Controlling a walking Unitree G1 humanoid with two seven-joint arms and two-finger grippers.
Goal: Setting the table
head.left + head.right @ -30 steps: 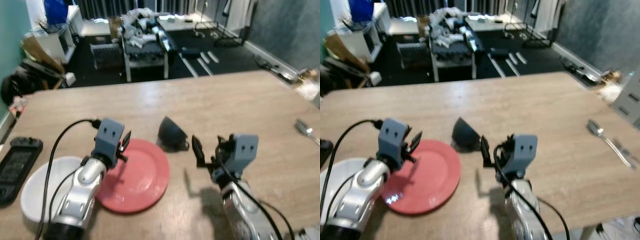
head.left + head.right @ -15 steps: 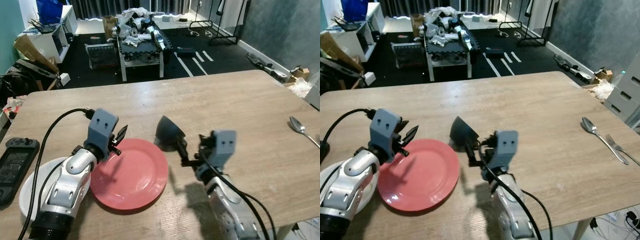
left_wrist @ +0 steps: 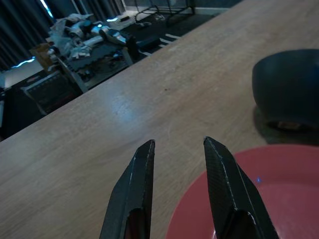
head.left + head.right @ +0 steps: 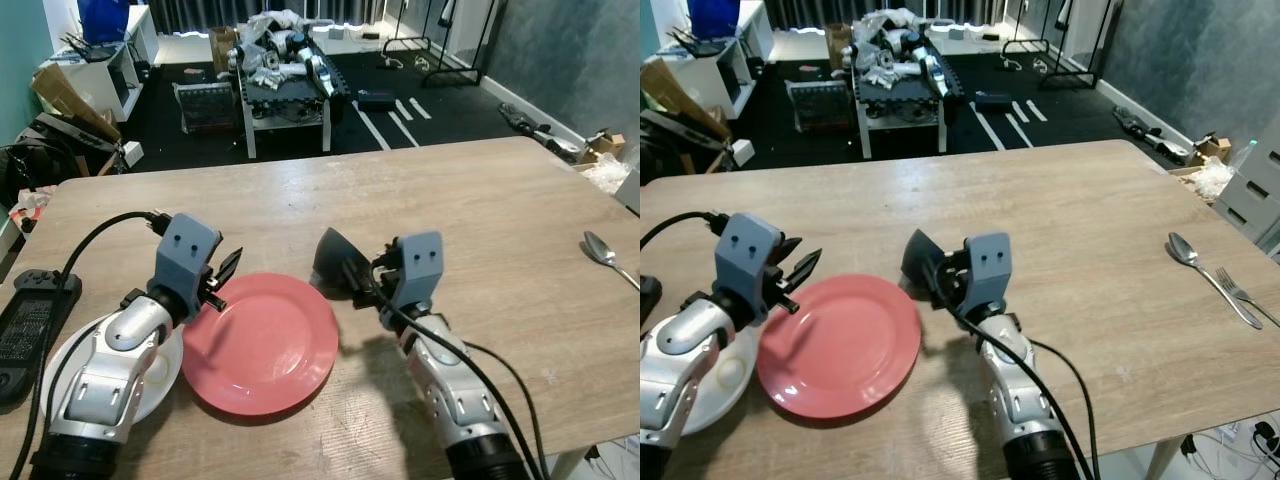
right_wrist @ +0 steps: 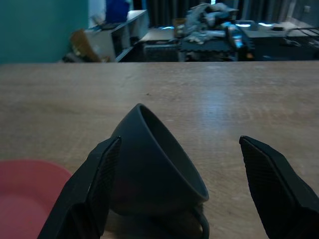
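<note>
A long wooden table (image 4: 470, 190) with a pale grain runs across the scene. Beyond its far edge lies a dark floor with a low table piled with clutter (image 4: 285, 70) and a white shelf unit (image 4: 95, 80) at the far left. A black controller (image 4: 28, 320) lies at the table's left edge, and a metal spoon (image 4: 603, 255) lies at the far right with a fork (image 4: 1240, 293) beside it.

A round, flat red plate (image 4: 262, 342) sits near the front, its left rim just beside a white plate (image 4: 150, 375) that lies partly under the left arm. Just beyond the red plate's right rim a dark cup (image 4: 335, 262) lies tipped on its side, its mouth turned toward the right gripper and its handle against the tabletop; it looks smooth and matte.

The right gripper (image 5: 179, 184) is low over the table with its fingers spread wide, one on each side of the cup and not touching it. The left gripper (image 3: 177, 172) hangs over the red plate's far left rim, fingers a little apart and holding nothing, the cup well off to its right.
</note>
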